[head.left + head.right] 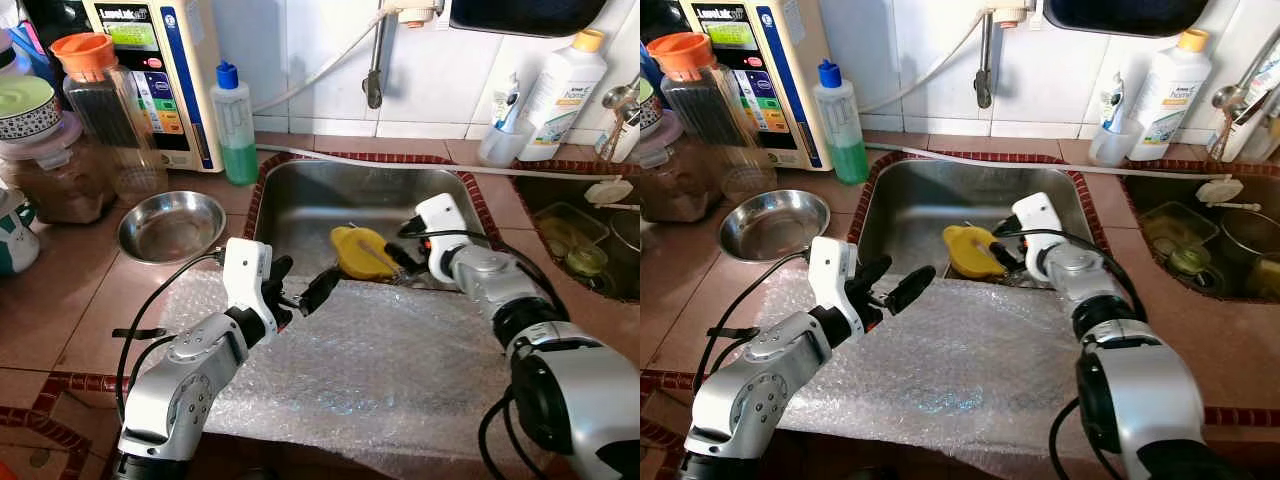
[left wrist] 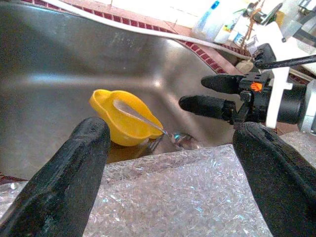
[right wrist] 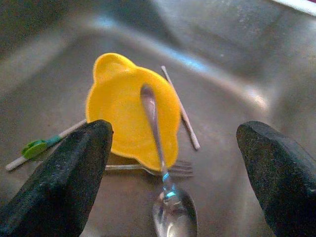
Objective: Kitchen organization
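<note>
Inside steel sink [image 1: 300, 200]: lobed yellow plastic bowl [image 3: 129, 108], metal spoon [image 3: 165, 197].

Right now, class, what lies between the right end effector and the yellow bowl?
A spoon, its handle across the yellow bowl, lies before the right end effector, in the right wrist view.

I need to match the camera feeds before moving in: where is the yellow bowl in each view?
Left eye view: yellow bowl on the sink floor, centre, just past the bubble wrap.
Right eye view: left of centre, beside the right gripper.
Left wrist view: middle left, between the fingers.
Right wrist view: upper centre.
Shared landmark: the spoon lying across the bowl.
</note>
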### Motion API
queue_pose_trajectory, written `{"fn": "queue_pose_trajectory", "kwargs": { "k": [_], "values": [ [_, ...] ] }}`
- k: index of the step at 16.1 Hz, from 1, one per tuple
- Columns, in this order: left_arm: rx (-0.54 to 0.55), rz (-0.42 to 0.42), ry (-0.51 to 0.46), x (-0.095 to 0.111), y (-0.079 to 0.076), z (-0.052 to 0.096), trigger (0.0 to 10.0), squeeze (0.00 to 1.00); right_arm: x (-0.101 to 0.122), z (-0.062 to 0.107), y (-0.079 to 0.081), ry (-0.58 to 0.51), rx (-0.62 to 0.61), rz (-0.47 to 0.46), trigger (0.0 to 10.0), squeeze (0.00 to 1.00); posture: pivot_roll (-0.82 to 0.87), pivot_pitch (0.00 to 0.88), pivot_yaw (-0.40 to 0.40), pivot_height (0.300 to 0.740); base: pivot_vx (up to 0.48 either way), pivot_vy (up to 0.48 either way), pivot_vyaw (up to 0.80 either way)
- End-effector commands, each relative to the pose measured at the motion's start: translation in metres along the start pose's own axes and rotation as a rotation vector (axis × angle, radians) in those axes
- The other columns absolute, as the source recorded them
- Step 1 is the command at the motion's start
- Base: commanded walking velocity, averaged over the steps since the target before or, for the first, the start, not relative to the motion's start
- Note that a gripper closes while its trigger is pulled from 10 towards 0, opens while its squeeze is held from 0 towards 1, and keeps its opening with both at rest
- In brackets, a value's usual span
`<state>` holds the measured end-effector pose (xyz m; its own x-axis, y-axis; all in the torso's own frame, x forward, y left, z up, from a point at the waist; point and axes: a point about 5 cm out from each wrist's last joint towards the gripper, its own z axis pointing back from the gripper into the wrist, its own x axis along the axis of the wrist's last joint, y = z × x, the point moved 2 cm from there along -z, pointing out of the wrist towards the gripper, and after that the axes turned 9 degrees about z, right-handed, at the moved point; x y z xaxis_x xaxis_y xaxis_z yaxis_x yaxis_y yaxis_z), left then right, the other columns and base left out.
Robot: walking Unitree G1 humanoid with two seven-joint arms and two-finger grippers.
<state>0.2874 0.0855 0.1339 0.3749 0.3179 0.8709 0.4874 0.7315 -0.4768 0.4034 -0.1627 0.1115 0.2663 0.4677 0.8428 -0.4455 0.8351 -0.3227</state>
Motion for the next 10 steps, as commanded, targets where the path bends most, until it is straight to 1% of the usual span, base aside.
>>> {"fn": "queue_pose_trajectory", "kwargs": {
  "k": [1, 3, 5, 7, 8, 9, 10],
  "values": [
    [0.002, -0.013, -0.004, 0.003, 0.000, -0.001, 10.0, 0.00, 0.014, 0.000, -0.006, -0.034, -0.026, 0.011, 10.0, 0.00, 0.17, 0.038, 0.017, 0.740, 0.000, 0.000, 0.00],
    [0.021, -0.022, -0.020, 0.005, 0.002, 0.000, 10.0, 0.00, 0.028, 0.000, -0.009, -0.120, -0.066, 0.021, 10.0, 0.00, 0.18, 0.037, 0.014, 0.740, 0.000, 0.000, 0.00],
    [0.099, -0.063, -0.095, 0.018, 0.013, 0.000, 10.0, 0.00, 0.053, 0.005, -0.015, -0.313, -0.108, -0.077, 10.0, 0.00, 0.18, 0.038, 0.011, 0.740, 0.000, 0.000, 0.00],
    [0.157, -0.085, -0.143, 0.028, 0.022, 0.002, 10.0, 0.00, 0.063, 0.007, -0.009, -0.402, -0.083, -0.103, 10.0, 0.00, 0.17, 0.040, 0.009, 0.740, 0.000, 0.000, 0.00],
    [0.196, -0.094, -0.176, 0.034, 0.028, 0.003, 10.0, 0.00, 0.068, 0.008, -0.004, -0.460, -0.062, -0.112, 10.0, 0.00, 0.17, 0.042, 0.013, 0.740, 0.000, 0.000, 0.00],
    [0.296, -0.119, -0.249, 0.049, 0.043, 0.006, 10.0, 0.00, 0.080, 0.013, 0.016, -0.575, 0.023, -0.113, 10.0, 0.00, 0.16, 0.042, 0.017, 0.740, 0.000, 0.000, 0.00],
    [0.373, -0.139, -0.289, 0.058, 0.055, 0.009, 10.0, 0.00, 0.086, 0.019, 0.037, -0.647, 0.126, -0.107, 10.0, 0.00, 0.15, 0.041, 0.021, 0.740, 0.000, 0.000, 0.00]
  ]
}}
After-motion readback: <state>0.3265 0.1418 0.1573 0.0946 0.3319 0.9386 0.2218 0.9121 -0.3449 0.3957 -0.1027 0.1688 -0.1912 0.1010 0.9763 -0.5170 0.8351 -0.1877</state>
